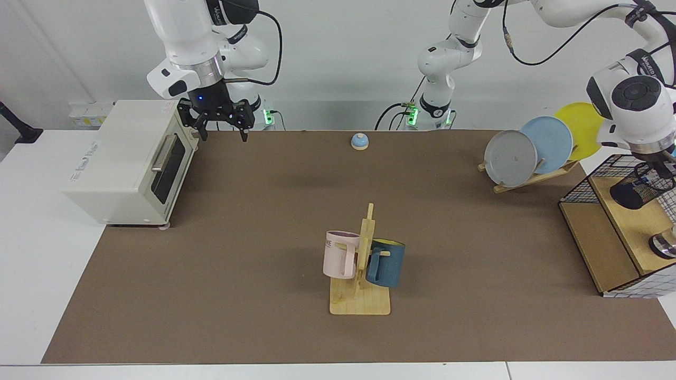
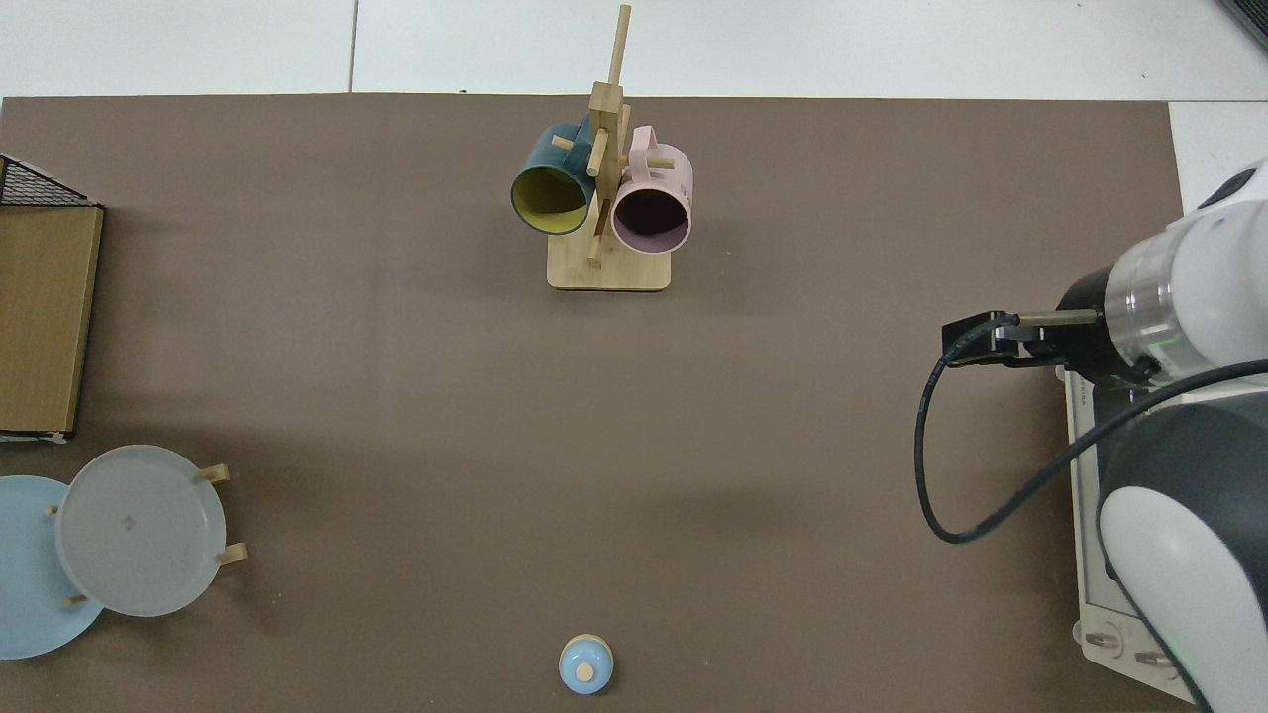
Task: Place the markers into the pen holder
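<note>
The pen holder (image 1: 636,191), a black mesh cup, stands tilted on a wooden shelf at the far right edge of the facing view. My left gripper (image 1: 661,170) hangs right over its mouth, partly cut off by the picture's edge and dark against the mesh. The markers are hidden. My right gripper (image 1: 223,134) hovers open and empty at the back of the table, next to the toaster oven (image 1: 127,163). In the top view only the right arm (image 2: 1159,307) shows, at the right edge, and its gripper is visible.
A wooden mug rack (image 1: 362,295) with a pink and a blue mug stands mid-table. A plate rack (image 1: 528,153) stands beside the shelf. A small blue bell (image 1: 359,141) sits at the back, a shiny metal cylinder (image 1: 664,245) on the shelf.
</note>
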Controlling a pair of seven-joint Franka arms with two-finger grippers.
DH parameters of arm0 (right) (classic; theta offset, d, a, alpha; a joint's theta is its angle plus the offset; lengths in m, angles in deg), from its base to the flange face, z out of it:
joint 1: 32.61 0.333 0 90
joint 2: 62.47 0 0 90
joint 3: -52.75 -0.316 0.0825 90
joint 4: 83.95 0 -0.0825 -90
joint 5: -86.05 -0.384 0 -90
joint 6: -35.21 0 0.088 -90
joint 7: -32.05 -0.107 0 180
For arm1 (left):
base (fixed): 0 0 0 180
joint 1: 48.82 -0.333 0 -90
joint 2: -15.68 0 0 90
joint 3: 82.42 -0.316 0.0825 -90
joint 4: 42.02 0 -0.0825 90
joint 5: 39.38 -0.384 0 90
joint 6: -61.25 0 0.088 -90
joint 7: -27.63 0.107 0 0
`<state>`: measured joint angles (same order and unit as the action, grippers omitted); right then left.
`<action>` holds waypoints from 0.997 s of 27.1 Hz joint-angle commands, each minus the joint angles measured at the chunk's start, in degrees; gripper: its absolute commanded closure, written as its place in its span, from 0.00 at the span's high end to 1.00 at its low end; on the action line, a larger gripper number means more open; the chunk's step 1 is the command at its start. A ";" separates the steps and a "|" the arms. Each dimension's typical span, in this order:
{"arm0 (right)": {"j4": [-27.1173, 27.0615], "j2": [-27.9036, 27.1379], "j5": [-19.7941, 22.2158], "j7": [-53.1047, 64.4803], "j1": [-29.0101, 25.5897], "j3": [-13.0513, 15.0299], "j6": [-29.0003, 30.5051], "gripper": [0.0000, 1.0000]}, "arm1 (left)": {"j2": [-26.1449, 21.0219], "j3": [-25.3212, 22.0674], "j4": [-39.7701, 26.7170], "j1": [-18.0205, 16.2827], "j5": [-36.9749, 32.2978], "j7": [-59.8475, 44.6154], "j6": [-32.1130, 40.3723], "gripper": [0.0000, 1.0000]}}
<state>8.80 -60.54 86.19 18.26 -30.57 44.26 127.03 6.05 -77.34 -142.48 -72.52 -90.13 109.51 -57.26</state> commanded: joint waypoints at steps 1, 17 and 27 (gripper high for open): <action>-0.11 0.18 -1.28 1.57 -1.08 -0.48 0.65 0.99 | 0.75 0.37 -0.96 -0.57 0.92 1.35 -1.46 0.90; -0.03 0.18 -1.28 1.57 -1.08 -0.48 0.65 0.99 | 0.84 0.36 -0.17 -0.30 1.10 1.44 -1.29 0.92; -0.11 0.18 -1.36 1.57 -1.08 -0.48 0.65 0.99 | 0.93 0.45 0.35 -0.48 1.01 1.44 -1.55 0.92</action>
<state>8.80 -60.54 86.19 18.26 -30.57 44.26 127.03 6.19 -76.97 -142.13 -72.51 -90.01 109.81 -57.81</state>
